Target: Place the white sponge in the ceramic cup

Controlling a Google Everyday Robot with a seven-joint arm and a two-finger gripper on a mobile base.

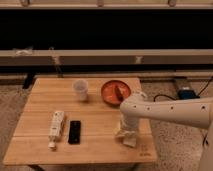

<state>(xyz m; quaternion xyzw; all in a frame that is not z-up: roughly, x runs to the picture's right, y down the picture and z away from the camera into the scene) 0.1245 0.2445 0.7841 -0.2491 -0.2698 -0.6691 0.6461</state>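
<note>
The white sponge [130, 140] lies on the wooden table [100, 110] near its front right corner. My gripper [124, 131] hangs from the white arm [165, 111], which reaches in from the right. It is directly over the sponge and touches or nearly touches its top, hiding part of it. The ceramic cup [81, 89] stands upright at the back middle of the table, well to the left of and behind the gripper.
An orange-red shallow bowl [116, 91] with something dark in it sits right of the cup. A white remote-like stick [56, 125] and a black flat slab [74, 131] lie at the front left. The table's front edge is close below the sponge.
</note>
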